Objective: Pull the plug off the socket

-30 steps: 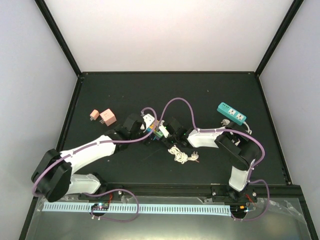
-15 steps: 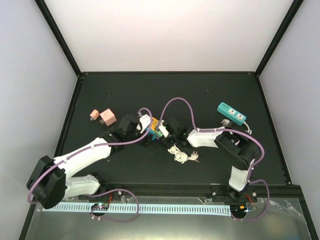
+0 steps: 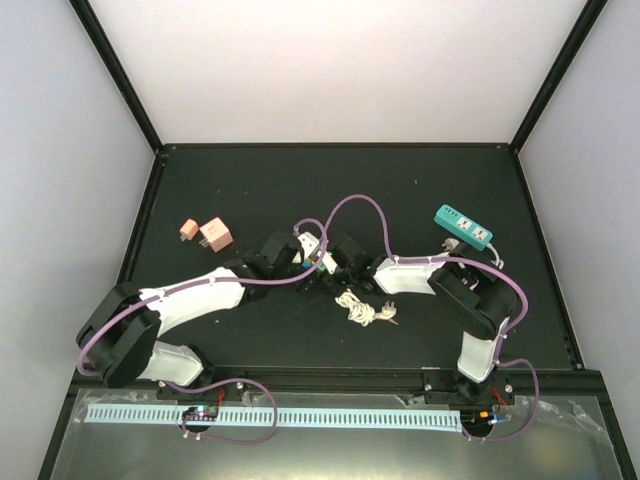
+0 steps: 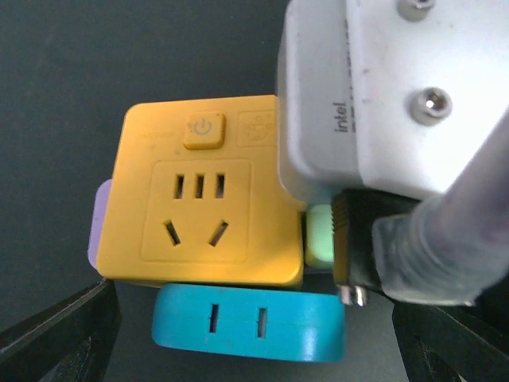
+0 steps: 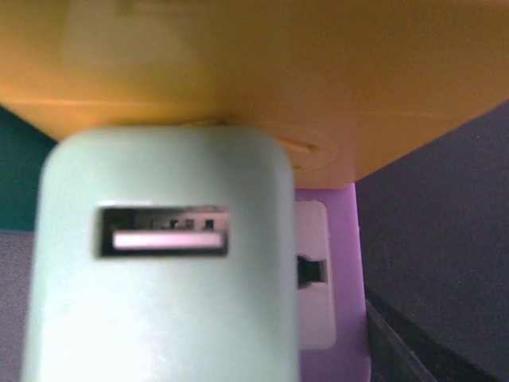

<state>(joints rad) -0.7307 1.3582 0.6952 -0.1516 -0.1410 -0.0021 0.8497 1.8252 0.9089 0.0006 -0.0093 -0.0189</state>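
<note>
**Item: socket cube, plug seated, left hold not yet made**

Location. The pale green USB charger plug (image 5: pixel 163 263) sits pushed home in one side of the yellow plastic multi-face socket cube (image 4: pixel 199 207), which lies between your two grippers.

Left gripper (image 3: pixel 298 262): jaws spread nearly full, straddling the cube, holding nothing.

Right gripper (image 3: pixel 330 265): jaws roughly half open around the plug. You cannot tell whether the pads bear on it.

Hazards. If you pull now, the unheld cube will likely travel with the plug. If the left closes off-centre, it may skid off the smooth faces. The wrists are crowded, so a twist could knock them together.

Change. Half a second back, your left gripper stood clear to the left. It has since closed in over the cube. The right arm has not moved.
</note>
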